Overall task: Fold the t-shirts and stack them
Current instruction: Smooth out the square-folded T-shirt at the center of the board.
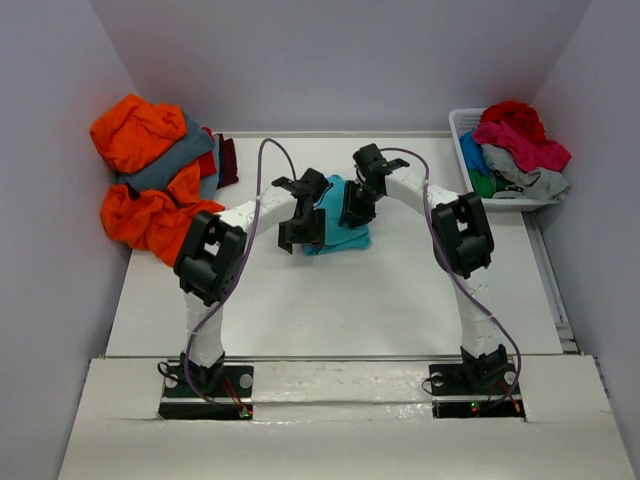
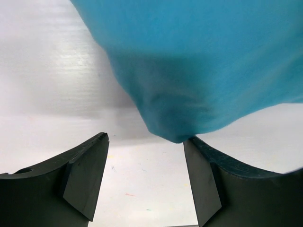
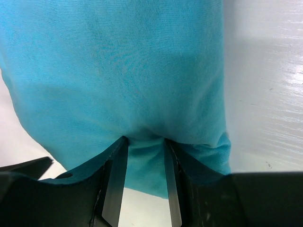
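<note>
The turquoise t-shirt (image 1: 338, 230) lay bunched near the middle of the top view, on the white table (image 1: 330, 300), between the two grippers. The right gripper (image 3: 144, 156) was clamped on a fold of its lower edge, cloth pinched between both fingers. The left gripper (image 2: 146, 139) stood apart, a rounded corner of the shirt (image 2: 203, 61) hanging just above the gap, not pinched. At upper left lay a heap of orange shirts (image 1: 140, 135) with a slate grey shirt (image 1: 165, 165) among them. At upper right a white basket (image 1: 462, 125) held a pink shirt (image 1: 520, 145) and a red shirt (image 1: 515, 112).
</note>
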### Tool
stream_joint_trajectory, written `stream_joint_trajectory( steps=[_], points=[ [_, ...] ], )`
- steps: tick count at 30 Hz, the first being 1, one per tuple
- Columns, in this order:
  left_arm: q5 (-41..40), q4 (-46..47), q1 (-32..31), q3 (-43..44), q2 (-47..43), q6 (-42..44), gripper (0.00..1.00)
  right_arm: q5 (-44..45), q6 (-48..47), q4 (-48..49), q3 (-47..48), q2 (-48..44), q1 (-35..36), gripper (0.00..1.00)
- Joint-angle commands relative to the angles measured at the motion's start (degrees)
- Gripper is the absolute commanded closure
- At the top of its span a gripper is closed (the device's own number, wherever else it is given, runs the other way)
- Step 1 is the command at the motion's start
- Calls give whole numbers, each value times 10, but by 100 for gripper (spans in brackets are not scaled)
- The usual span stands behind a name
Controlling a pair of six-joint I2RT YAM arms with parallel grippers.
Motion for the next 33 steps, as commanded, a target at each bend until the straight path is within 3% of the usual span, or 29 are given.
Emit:
stream_joint_trajectory(
  steps=[1, 14, 20, 33],
  points=[
    [-70, -32, -3, 75, -44, -8, 24, 13, -7, -14, -21, 4, 6, 58],
    [-99, -35, -3, 128, -21, -25, 24, -5, 0, -24, -64, -30, 6, 58],
    [-151, -85, -3, 188, 75, -9, 24, -6, -3, -30, -56, -27, 6, 58],
    [-182, -73, -3, 96, 81, -2, 24, -10, -5, -30, -50, -28, 6, 58]
  ],
)
